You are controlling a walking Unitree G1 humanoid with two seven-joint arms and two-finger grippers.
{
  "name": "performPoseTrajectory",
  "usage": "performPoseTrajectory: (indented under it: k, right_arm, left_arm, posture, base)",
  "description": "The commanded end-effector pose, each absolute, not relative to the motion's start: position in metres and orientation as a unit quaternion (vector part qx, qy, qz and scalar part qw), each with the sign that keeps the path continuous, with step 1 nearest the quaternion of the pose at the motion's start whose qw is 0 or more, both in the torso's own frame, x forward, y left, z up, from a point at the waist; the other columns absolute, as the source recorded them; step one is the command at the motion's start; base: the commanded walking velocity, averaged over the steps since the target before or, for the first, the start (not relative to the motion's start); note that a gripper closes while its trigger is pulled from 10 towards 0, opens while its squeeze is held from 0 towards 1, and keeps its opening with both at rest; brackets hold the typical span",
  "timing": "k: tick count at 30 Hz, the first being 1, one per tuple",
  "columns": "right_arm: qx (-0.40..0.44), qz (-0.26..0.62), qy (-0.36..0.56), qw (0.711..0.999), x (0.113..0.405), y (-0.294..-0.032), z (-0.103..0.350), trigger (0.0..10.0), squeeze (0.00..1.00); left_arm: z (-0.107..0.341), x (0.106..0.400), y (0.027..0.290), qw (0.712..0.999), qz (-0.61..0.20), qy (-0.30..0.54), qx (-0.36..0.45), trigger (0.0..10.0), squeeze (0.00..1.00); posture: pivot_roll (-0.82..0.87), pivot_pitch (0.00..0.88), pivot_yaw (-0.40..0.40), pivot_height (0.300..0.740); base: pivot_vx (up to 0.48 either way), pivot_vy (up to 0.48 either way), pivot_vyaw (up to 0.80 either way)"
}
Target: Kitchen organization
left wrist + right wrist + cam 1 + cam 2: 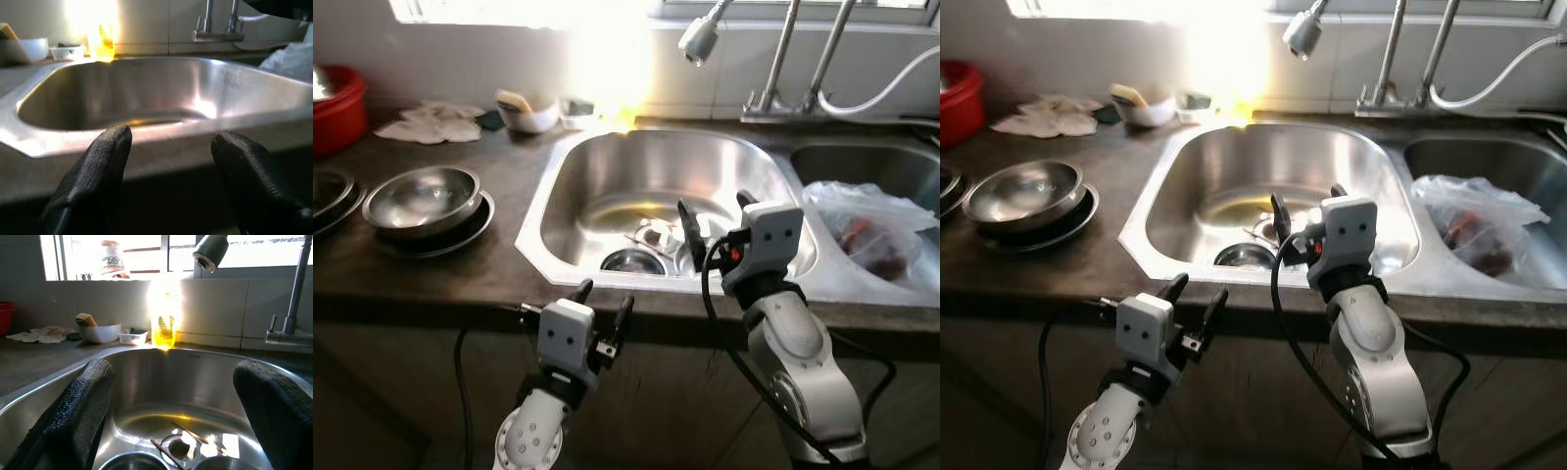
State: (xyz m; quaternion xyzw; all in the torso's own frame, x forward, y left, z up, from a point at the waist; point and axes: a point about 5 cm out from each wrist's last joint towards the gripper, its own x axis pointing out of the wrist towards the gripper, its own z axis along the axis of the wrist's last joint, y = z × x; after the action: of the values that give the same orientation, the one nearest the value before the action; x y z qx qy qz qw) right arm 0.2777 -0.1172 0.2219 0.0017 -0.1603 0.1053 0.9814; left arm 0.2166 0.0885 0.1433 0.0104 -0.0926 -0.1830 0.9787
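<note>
Steel sink, set in a dark worktop: holds chopsticks and small dishes near the drain.
Right claw: fingers apart, poised over the sink's front rim.
Left claw: fingers apart, low in front of the worktop edge, pointing at the sink.
Steel bowls: stacked on the worktop, left of the sink.
Red basin: far left corner.
White bowl with sponge, cloth and yellow bottle: along the back wall.
Plastic bag: in the second basin, right.
Tap: above the sink.
</note>
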Motion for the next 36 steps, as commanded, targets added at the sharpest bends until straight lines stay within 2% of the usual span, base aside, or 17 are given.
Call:
performPoseTrajectory:
  k: [1,14,36]
  right_arm:
    - [0.002,0.1,-0.164,0.981,0.276,-0.118,0.225,10.0,0.0]
    - [-0.022,0.101,-0.151,0.983,0.276,-0.117,0.218,10.0,0.0]
    - [-0.027,0.105,-0.141,0.984,0.277,-0.115,0.214,10.0,0.0]
  left_arm:
    - [0.143,0.216,0.087,0.978,-0.189,-0.093,0.011,10.0,0.0]
    - [0.141,0.216,0.087,0.978,-0.189,-0.09,0.013,10.0,0.0]
    - [0.139,0.219,0.087,0.981,-0.175,-0.08,0.021,10.0,0.0]
  posture:
    - [0.04,0.078,-0.024,0.74]
    - [0.05,0.07,-0.016,0.74]
    - [0.05,0.079,-0.028,0.74]
  base:
    - [-0.289,0.0,0.0]
    - [-0.229,0.0,0.04]
    - [0.0,0.0,0.8]
